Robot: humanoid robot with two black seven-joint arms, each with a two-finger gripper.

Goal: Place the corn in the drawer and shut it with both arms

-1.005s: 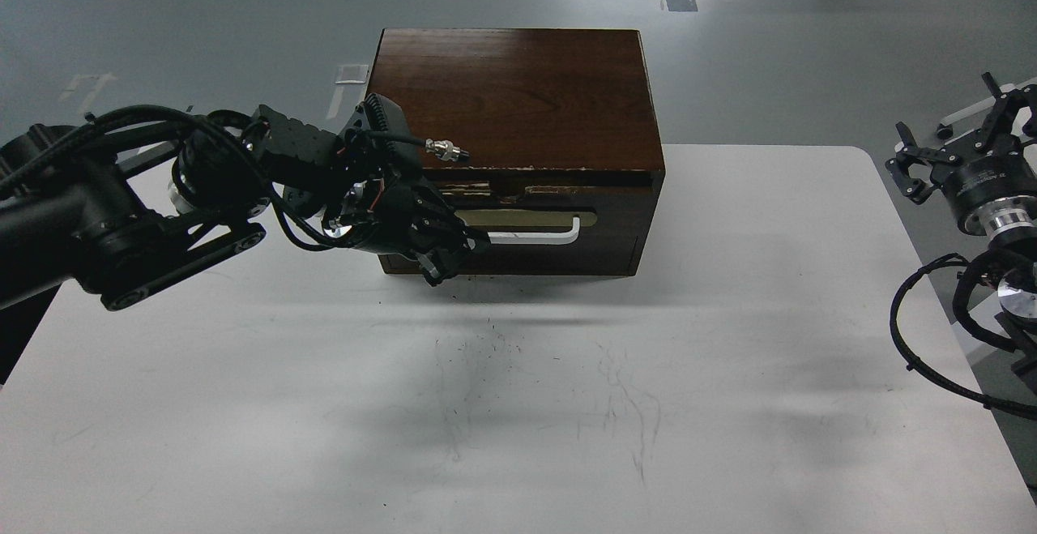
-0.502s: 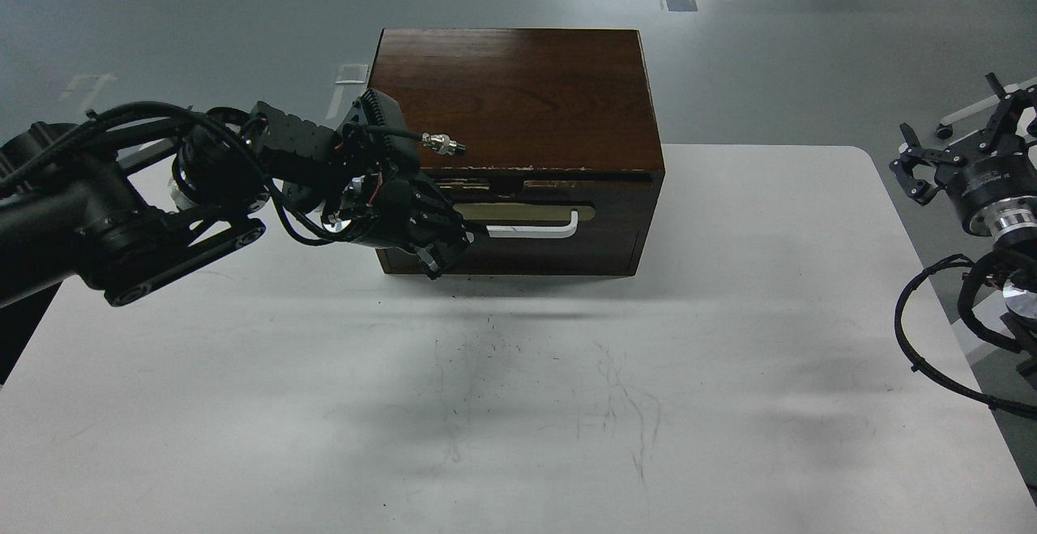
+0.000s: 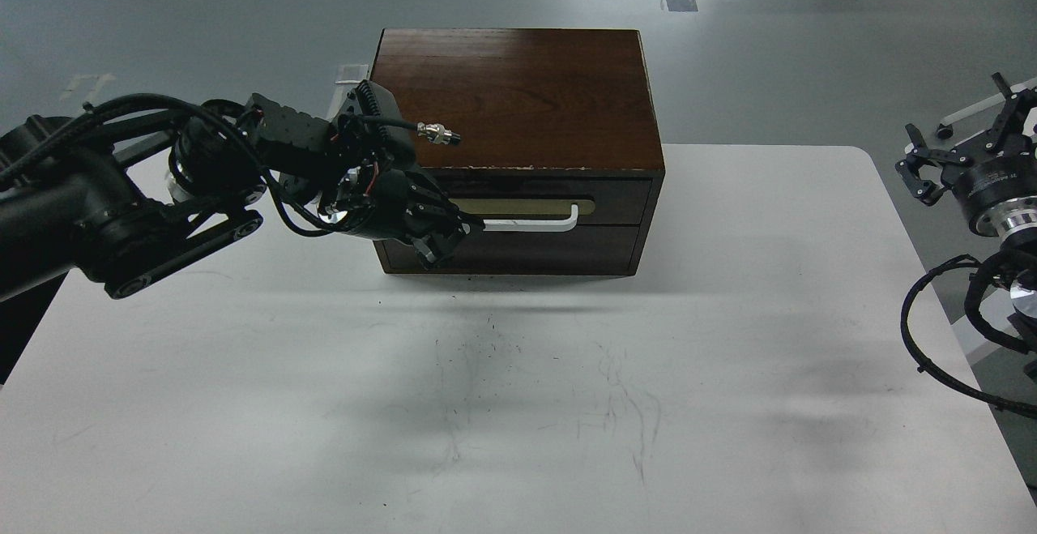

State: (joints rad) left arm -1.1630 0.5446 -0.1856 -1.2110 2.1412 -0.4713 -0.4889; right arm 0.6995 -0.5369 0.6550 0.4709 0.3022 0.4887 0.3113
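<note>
The dark brown drawer (image 3: pixel 620 192) sits pushed in, its front flush with the cabinet (image 3: pixel 518 96). Its white bar handle (image 3: pixel 535 223) on the beige plate faces me. The corn is out of view. My left gripper (image 3: pixel 448 236) rests against the drawer front at the handle's left end. Its dark fingers overlap, so I cannot tell how they stand. My right gripper (image 3: pixel 962 143) hangs off the table's right edge, far from the drawer, with its claws spread and empty.
The cabinet stands at the back middle of the white table (image 3: pixel 518 404). A plain dark panel (image 3: pixel 551 250) lies below the drawer. The right arm's cables (image 3: pixel 932 339) loop beside the table's right edge. Grey floor lies beyond.
The drawer has slid from partly open to flush with the cabinet, with my left gripper moving back with it. The right gripper has drifted slightly right.
</note>
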